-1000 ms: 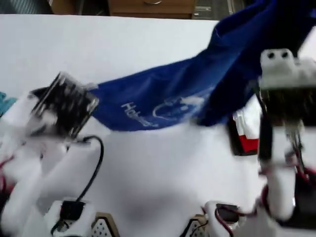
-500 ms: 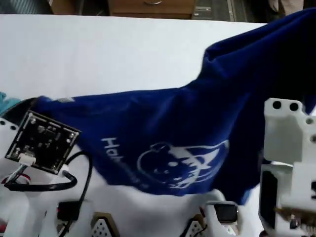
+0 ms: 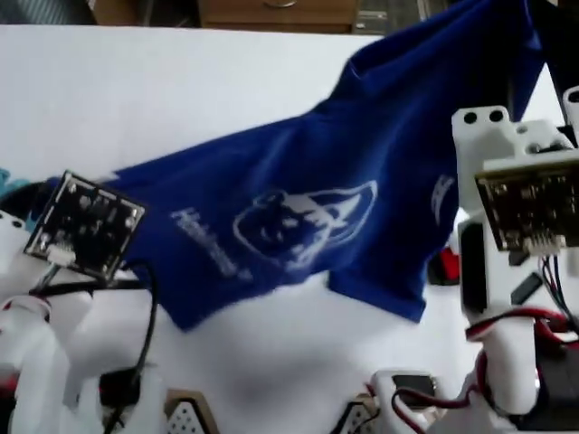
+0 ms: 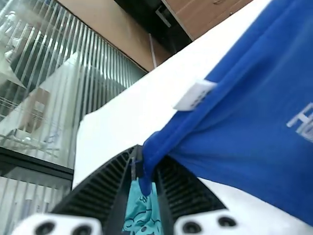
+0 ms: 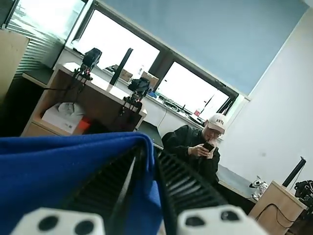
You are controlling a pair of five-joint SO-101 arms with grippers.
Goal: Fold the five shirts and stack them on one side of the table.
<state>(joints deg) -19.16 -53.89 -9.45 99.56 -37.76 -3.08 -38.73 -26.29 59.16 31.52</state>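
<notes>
A blue shirt (image 3: pixel 362 181) with a white print hangs stretched in the air between both arms, above the white table (image 3: pixel 181 81). My left gripper (image 4: pixel 145 164) is shut on one corner of the shirt (image 4: pixel 244 122), near a small white label (image 4: pixel 195 94). The left arm (image 3: pixel 86 226) stands at the near left. My right gripper (image 5: pixel 149 154) is shut on a fold of the blue fabric (image 5: pixel 58 171) and holds it high. The right arm (image 3: pixel 507 217) rises at the near right. The shirt's lower edge sags towards the table's front.
A teal patterned cloth (image 4: pixel 139 215) lies under the left gripper, and its edge shows at the table's left side (image 3: pixel 9 185). A red and white object (image 3: pixel 443 264) sits on the table by the right arm. Wooden furniture (image 3: pixel 271 11) stands beyond the far edge.
The shirt has swung up and spread out between the arms, and its print now sits higher and nearer the middle. The right arm has moved towards the table's far side; the left arm has shifted a little.
</notes>
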